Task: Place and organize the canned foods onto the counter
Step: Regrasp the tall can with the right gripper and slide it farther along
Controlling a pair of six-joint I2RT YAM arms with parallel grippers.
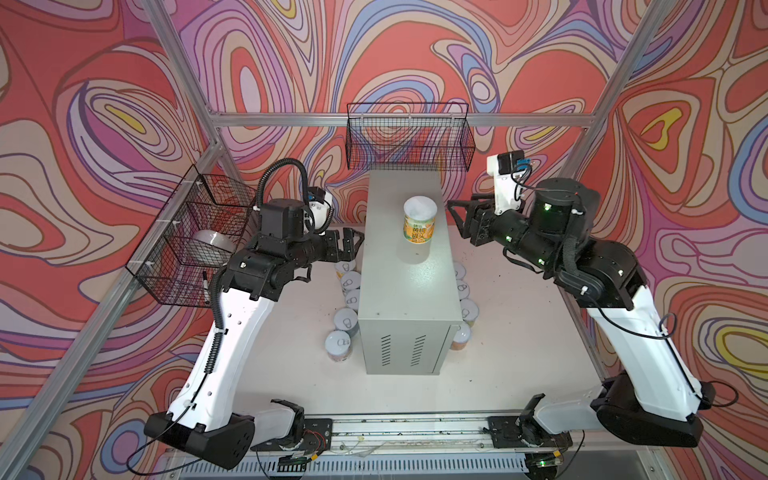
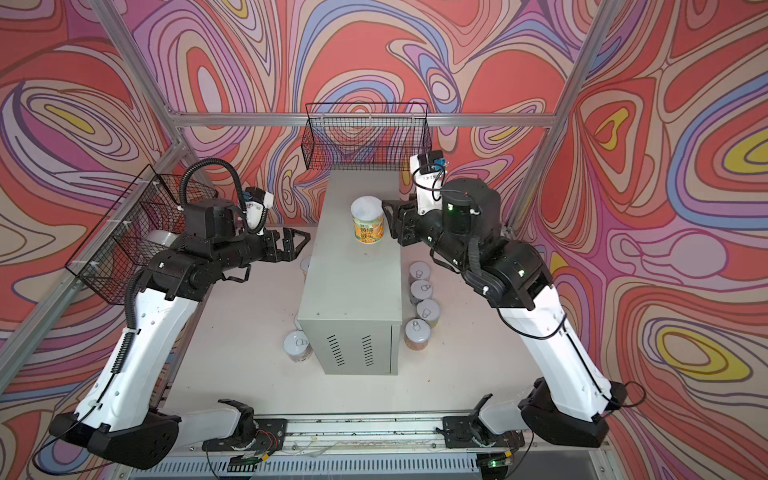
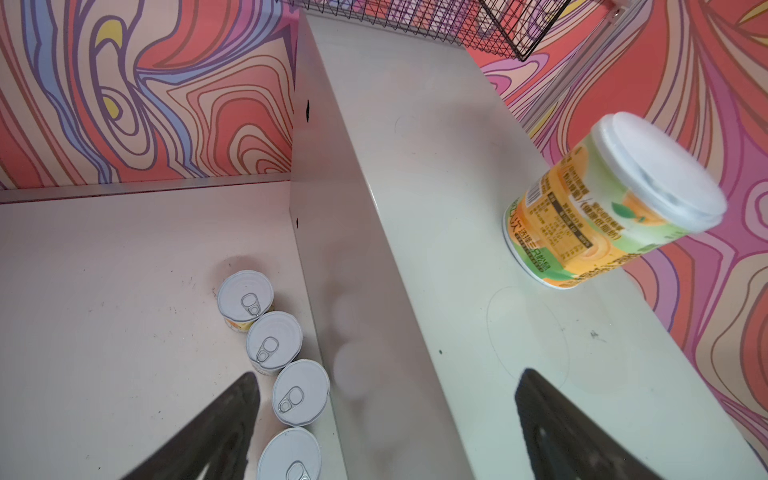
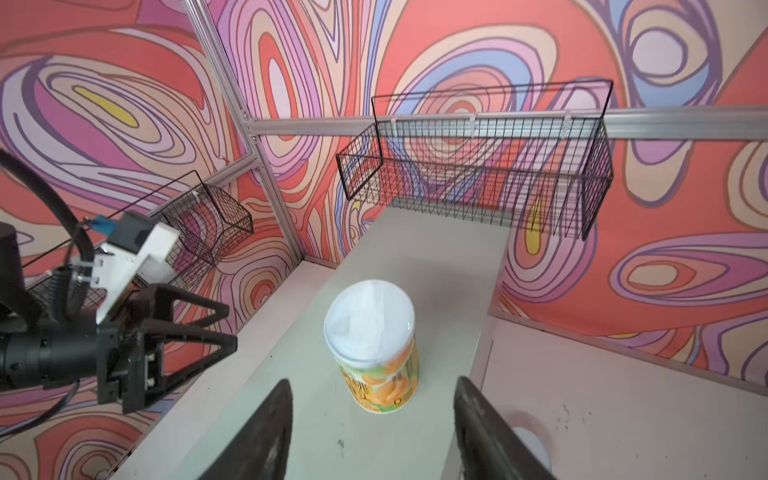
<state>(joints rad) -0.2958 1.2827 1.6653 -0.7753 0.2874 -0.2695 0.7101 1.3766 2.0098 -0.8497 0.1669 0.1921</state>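
A short yellow-and-green-labelled tin [image 1: 419, 226] with a white lid is set upright on the light-grey metal surface [image 1: 409, 291], just at 9 o'clock of the right claw [image 1: 455, 218], untouched. That claw and the left claw [image 1: 356, 247] are held released, nothing gripped.

Bright, even light from above; all shadows are soft. The cabinet [image 1: 409, 291] top shows a pale sheen beside a faint shadow at the foot of the can [image 1: 419, 220]. Both top views are largely sharp. Wrist views: wide-angle bowing of the cabinet's straight edges, the can's lid smeared by blur, and the dark fingers [image 3: 216, 428] at the frame edge out of focus.
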